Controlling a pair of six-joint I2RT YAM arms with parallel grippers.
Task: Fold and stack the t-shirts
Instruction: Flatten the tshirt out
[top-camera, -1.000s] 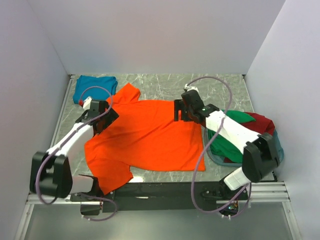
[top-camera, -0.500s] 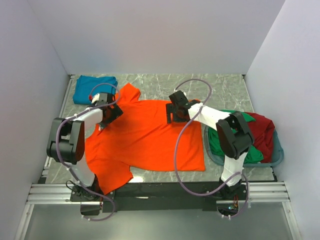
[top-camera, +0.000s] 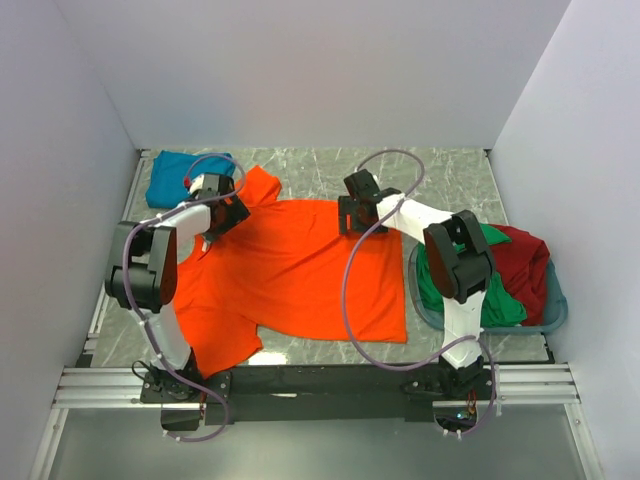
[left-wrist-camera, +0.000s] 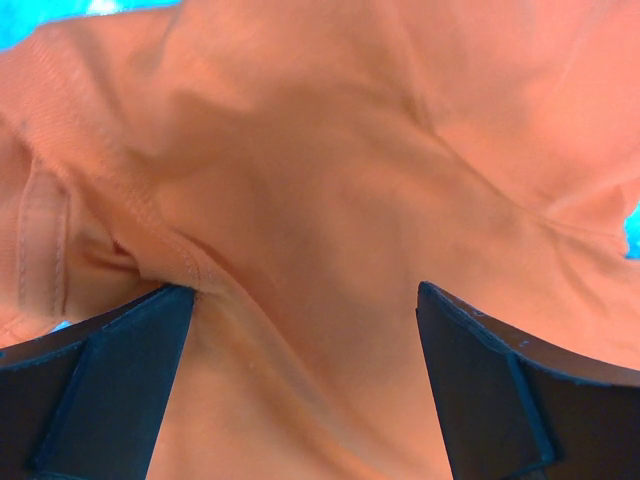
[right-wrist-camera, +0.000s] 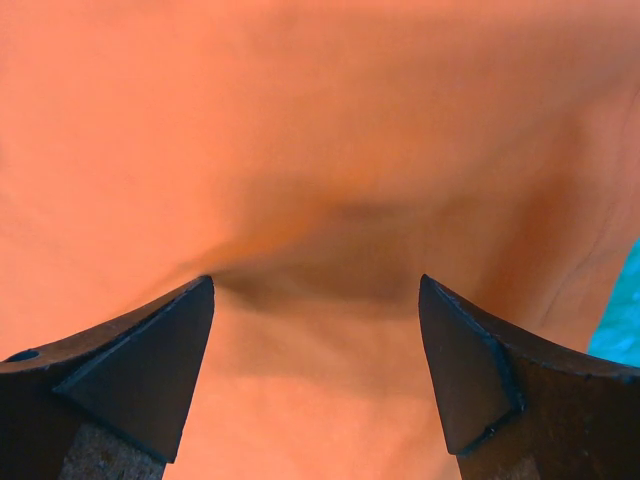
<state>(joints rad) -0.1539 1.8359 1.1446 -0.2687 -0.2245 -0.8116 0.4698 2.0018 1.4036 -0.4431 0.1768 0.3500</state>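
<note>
The orange t-shirt lies spread flat across the middle of the table, with its neck and both sleeves toward the left edge and its hem toward the right edge. The cloth is mostly smooth, with shallow creases at the far sleeve seam and a slight ruck along the far side. It is unfolded, and I judge the fold not yet begun. My left gripper stands over the far shoulder, jaws wide apart and grasping nothing. My right gripper stands over the far side of the body, jaws likewise spread and empty. Whether either set of tips touches the cloth I cannot tell. I hold both along that far side because, in my judgement, pinching it at two points would let me carry it toward the near edge in one straight fold. The teal t-shirt lies folded at the far-left corner, just beside the orange sleeve. The green t-shirt and the dark red t-shirt lie heaped and unfolded in the basket at the right edge.
</note>
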